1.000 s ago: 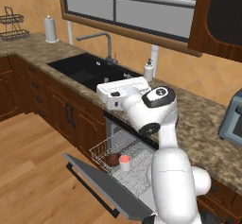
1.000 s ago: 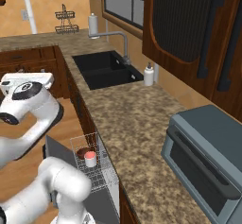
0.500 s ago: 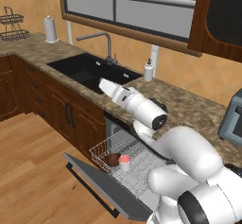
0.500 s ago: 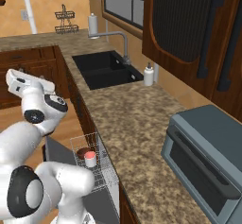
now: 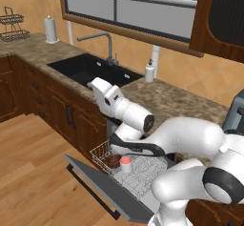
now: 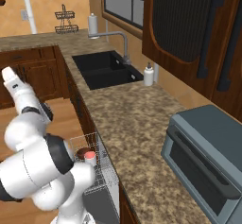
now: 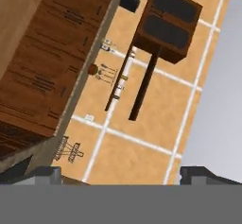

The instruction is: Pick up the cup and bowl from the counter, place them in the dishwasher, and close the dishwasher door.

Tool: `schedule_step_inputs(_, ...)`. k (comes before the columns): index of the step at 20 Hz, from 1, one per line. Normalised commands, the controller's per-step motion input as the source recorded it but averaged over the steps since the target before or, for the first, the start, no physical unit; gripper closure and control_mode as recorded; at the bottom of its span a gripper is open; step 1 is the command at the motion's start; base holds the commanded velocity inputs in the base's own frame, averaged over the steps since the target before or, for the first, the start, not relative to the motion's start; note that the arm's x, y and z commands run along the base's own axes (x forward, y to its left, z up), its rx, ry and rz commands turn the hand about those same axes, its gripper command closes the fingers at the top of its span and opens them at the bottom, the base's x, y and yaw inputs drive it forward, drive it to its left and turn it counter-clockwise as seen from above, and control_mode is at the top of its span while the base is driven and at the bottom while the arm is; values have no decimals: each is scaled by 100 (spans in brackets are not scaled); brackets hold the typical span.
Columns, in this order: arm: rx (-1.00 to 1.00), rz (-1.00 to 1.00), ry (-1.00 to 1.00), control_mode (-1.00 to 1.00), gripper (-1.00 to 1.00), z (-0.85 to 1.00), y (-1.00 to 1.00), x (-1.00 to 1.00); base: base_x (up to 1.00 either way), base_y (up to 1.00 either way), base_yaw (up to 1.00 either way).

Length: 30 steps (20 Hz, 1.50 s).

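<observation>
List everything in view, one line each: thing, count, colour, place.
cup: 1, white with red inside, in the dishwasher rack
bowl: 1, dark reddish-brown, in the rack beside the cup
dishwasher door: 1, dark grey, pulled down open
counter: 1, speckled brown-grey
sink: 1, black, set in the counter
soap dispenser: 1, white, to the right of the sink
toaster oven: 1, grey, on the counter
gripper: 1, white, open, raised above the floor

Glossy white rounded arm (image 5: 190, 139), dark joint rings.
</observation>
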Motion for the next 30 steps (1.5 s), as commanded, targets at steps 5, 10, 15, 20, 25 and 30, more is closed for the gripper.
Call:
schedule_step_inputs(5, 90, 41, 60, -100, -100, 0, 24, -10, 0, 0, 0)
schedule_step_inputs(10, 91, 18, 75, -100, -100, 0, 10, -56, 0, 0, 0)
schedule_step_inputs(15, 19, 0, 100, -100, -100, 0, -4, -22, 0, 0, 0)
schedule_step_inputs(20, -6, 0, 100, -100, -100, 0, 0, 0, 0, 0, 0)
schedule_step_inputs(25, -20, -1, 100, -100, -100, -5, -12, 3, 0, 0, 0)
schedule_step_inputs(30, -44, -26, 84, -100, -100, -90, -32, 15, 0, 0, 0)
